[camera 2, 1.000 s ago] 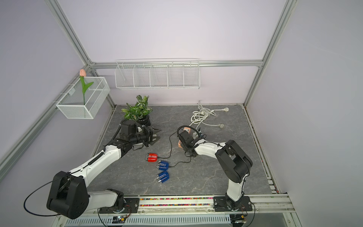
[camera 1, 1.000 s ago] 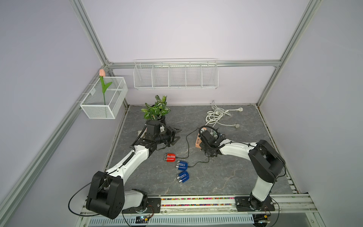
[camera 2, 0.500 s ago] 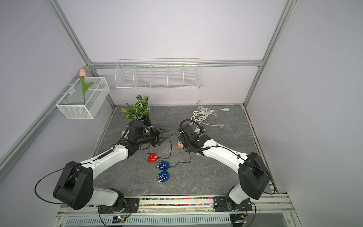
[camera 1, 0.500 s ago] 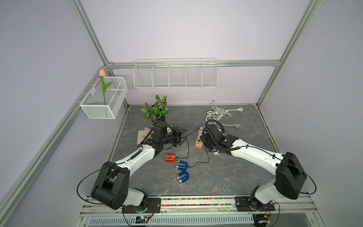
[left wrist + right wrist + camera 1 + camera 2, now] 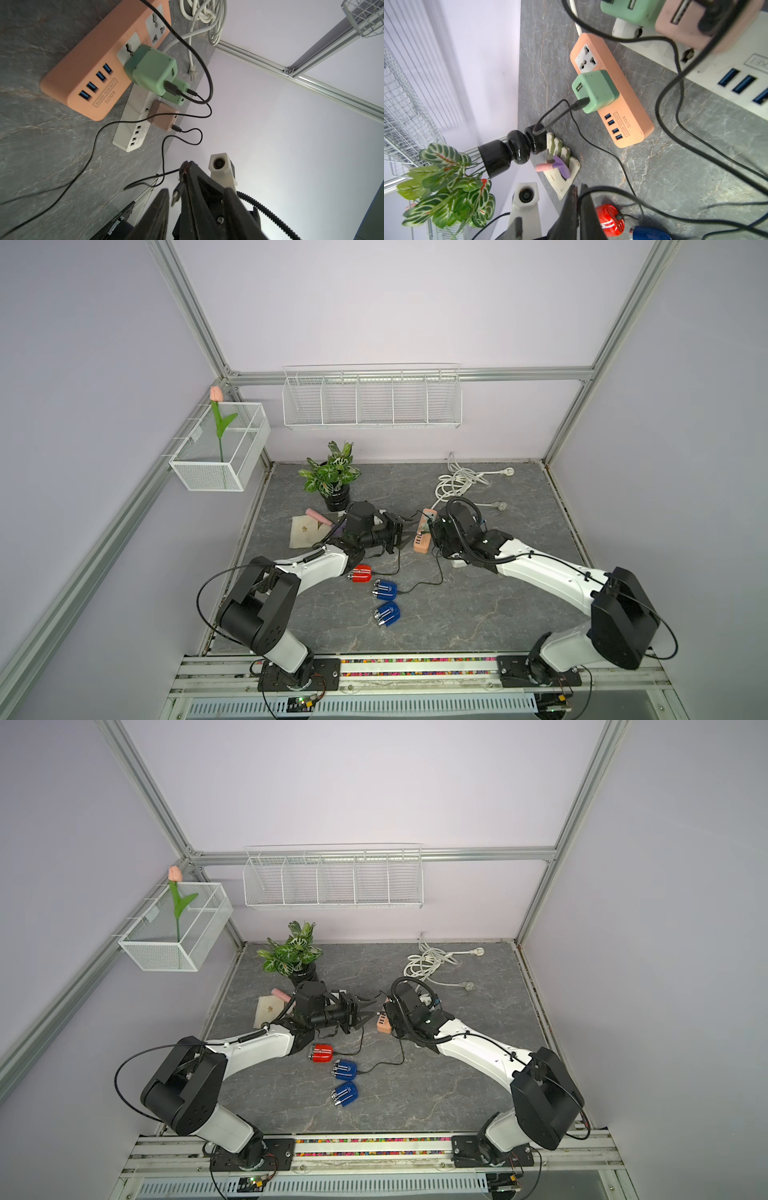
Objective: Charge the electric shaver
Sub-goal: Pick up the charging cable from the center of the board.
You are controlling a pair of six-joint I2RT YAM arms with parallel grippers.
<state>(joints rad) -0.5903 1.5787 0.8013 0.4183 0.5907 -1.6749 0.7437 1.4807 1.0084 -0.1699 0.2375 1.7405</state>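
1. Left gripper [image 5: 409, 533], jaws spread, sits mid-frame in both top views; red shaver [image 5: 360, 573] and two blue shavers [image 5: 384, 589] lie below it, lower centre.
2. Left wrist: a USB plug [image 5: 176, 194] hangs at lower centre between those jaws, unplugged.
3. Right wrist: right gripper [image 5: 577, 187], bottom centre, is pressed together on a black cable [image 5: 604, 187]; orange strip [image 5: 638, 118] ports look empty, so plugging in is still to do.

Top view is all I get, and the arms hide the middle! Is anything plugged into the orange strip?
Observer: Yes. The left wrist view shows a green charger plugged into the orange strip, a black lead in it.
Operator: Are its little blue holes used?
Observer: No, all four USB ports are free.
Operator: Is somebody holding a cable?
Observer: The right gripper is shut on a thin cable; its USB plug sticks out, unplugged.
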